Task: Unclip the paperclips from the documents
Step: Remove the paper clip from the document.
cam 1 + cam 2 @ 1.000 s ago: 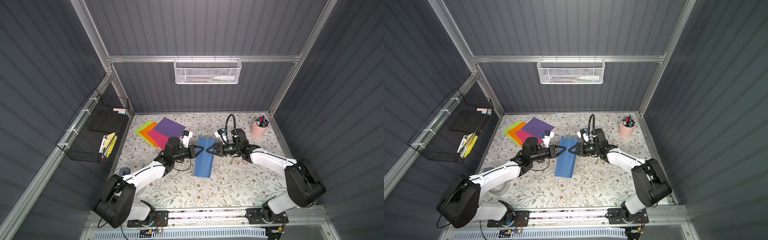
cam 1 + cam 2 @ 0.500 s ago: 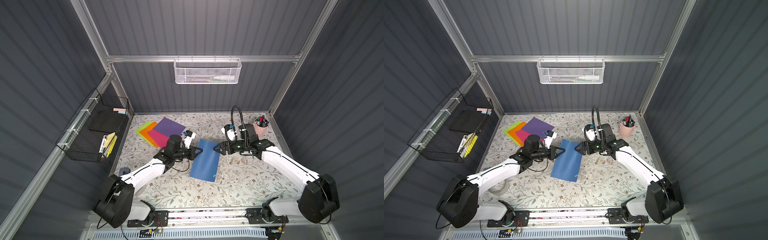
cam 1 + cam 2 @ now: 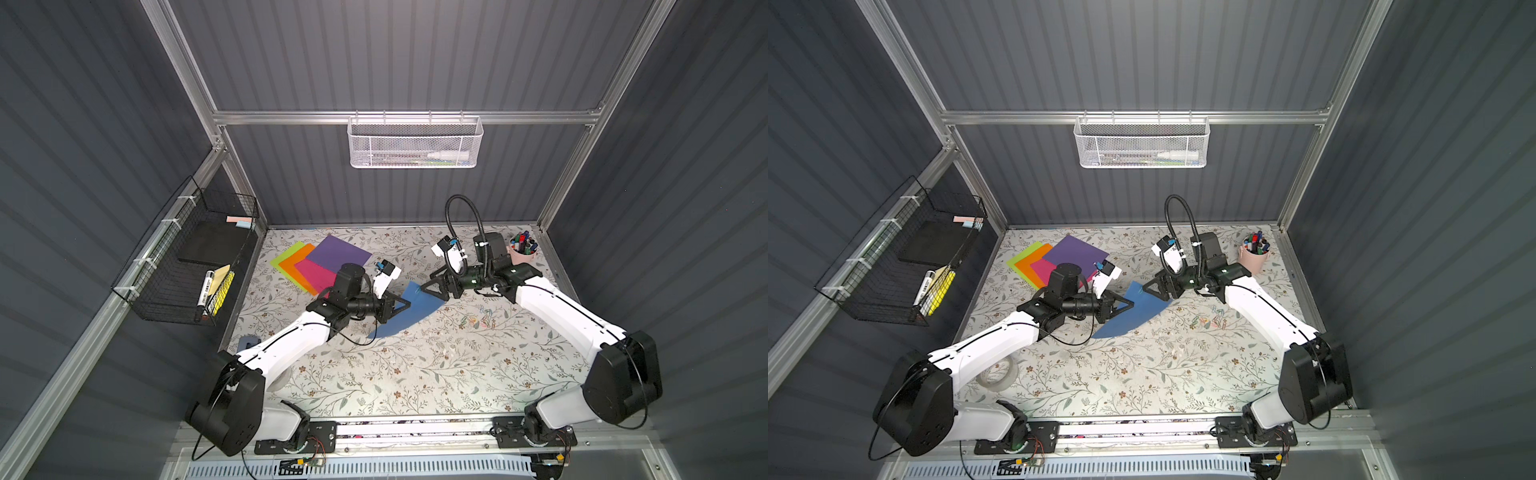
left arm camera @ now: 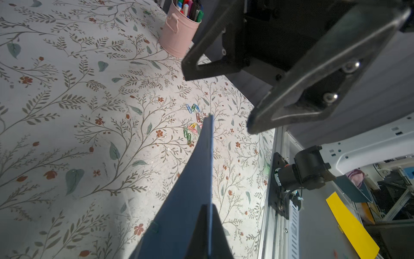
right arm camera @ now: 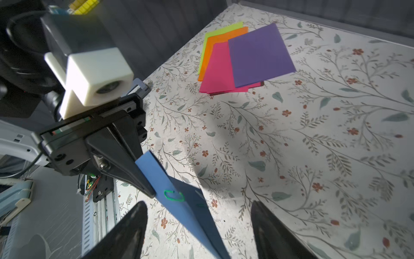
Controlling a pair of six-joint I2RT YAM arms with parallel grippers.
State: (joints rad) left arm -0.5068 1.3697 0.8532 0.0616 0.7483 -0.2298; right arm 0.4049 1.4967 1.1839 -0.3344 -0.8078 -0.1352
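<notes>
My left gripper (image 3: 404,305) (image 4: 209,207) is shut on one edge of a navy blue document (image 3: 411,318) (image 3: 1136,316) and holds that edge up off the table. A green paperclip (image 5: 173,195) sits on this edge, right beside the left gripper's fingertips (image 5: 147,189). My right gripper (image 3: 430,289) (image 5: 198,204) faces it, open, with its fingers on either side of the raised edge and touching neither sheet nor clip. Several loose paperclips (image 3: 478,321) (image 4: 192,125) lie on the table under the right arm. More documents (image 3: 322,262) (image 5: 246,58), in purple, pink, orange and lime, lie fanned at the back left.
A pink cup of marker pens (image 3: 523,253) (image 4: 179,33) stands at the back right, close behind the right arm. A black wire basket (image 3: 195,266) hangs on the left wall, and a white mesh basket (image 3: 413,143) hangs on the back wall. A tape roll (image 3: 998,376) lies by the left arm's base.
The right gripper has opened but stays right at the blue document. The left gripper has kept its hold, and the sheet has swung and tilted up on that side.
</notes>
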